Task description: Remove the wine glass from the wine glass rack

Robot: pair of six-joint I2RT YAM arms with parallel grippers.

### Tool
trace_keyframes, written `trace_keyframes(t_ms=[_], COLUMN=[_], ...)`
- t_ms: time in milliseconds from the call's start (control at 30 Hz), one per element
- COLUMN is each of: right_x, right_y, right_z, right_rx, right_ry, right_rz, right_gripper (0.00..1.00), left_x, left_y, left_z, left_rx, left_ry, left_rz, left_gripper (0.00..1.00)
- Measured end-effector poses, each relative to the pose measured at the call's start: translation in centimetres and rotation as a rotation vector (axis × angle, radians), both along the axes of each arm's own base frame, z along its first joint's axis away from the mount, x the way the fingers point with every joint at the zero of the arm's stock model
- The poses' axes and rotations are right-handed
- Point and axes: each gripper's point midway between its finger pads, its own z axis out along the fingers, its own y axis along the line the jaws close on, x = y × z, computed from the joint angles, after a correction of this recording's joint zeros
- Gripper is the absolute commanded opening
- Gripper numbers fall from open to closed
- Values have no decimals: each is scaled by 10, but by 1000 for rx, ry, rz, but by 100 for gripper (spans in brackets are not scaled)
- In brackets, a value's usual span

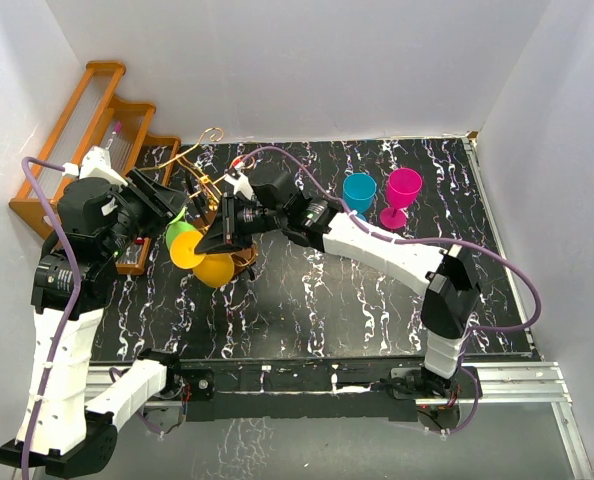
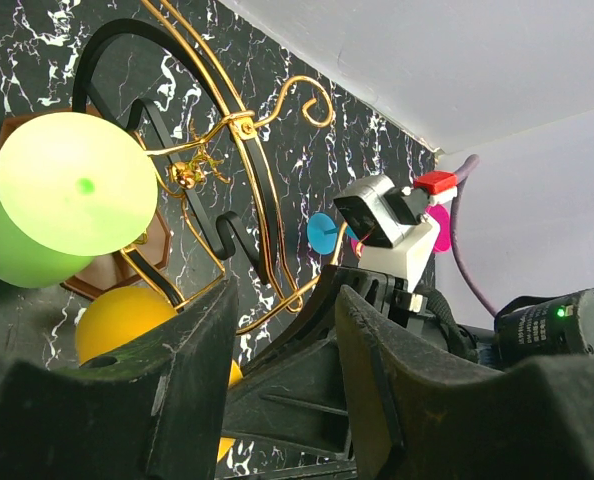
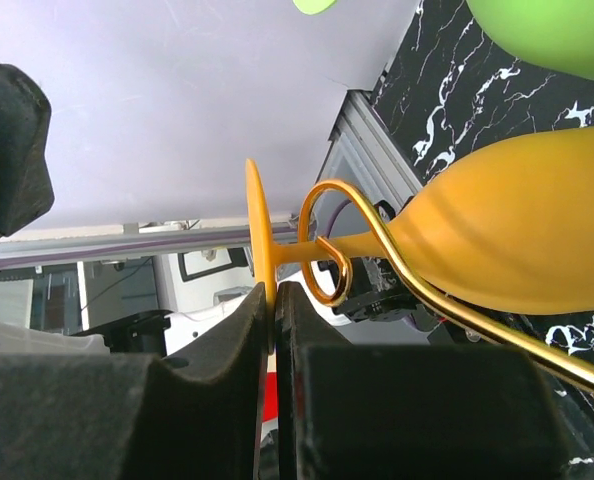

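The wine glass rack (image 1: pixel 209 190) stands on the black marbled desk (image 1: pixel 327 300) towards its back left, its gold wire rising from a glossy brown base (image 2: pixel 145 252). 2 glasses hang from it upside-down-tilted, bowls low: a green glass (image 1: pixel 181 238) and, just beside it on the near side, the orange wine glass (image 3: pixel 517 230). The orange glass's stem runs through a curled scroll end (image 3: pixel 327 262) of the wire, so it is still on the rack, and its thin round foot (image 3: pixel 258 215) stands edge-on just outside that curl. The right gripper (image 3: pixel 274 292) has its fingers pinched narrow on the rim of that foot. The left gripper (image 2: pixel 285 300) hangs at the rack's left side, fingers partly spread with nothing between them, pointing across at the green glass's pale foot (image 2: pixel 77 185) and the wire hoops. Far to the right at the back of the desk stand 2 more glasses upright, a blue one (image 1: pixel 358 192) and a pink one (image 1: pixel 402 190), close together. An orange-brown stepped shelf (image 1: pixel 87 130) sits in the back left corner.
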Motion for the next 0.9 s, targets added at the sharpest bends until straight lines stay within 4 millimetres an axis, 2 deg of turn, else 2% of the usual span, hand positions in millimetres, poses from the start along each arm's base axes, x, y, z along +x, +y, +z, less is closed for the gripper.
trace_keyframes(t_ms=[400,600,767,900], right_x=[8,19,25,19], right_y=[12,13,3,-17], right_z=[2,2,3,19], right_rx=[37,25,-10,-8], right_ry=[-18,-53,-81,-111], right_rz=[-9,-68,-125,-168], right_gripper=[8,8,8,8], left_x=[-1,-1,-1,-1], left_y=[0,0,0,-1], left_z=[-1,-2,-2,-2], left_rx=[1,1,2,-4], left_ry=[5,7,7,11], left_rz=[0,0,0,-3], left_gripper=[42,42,43,45])
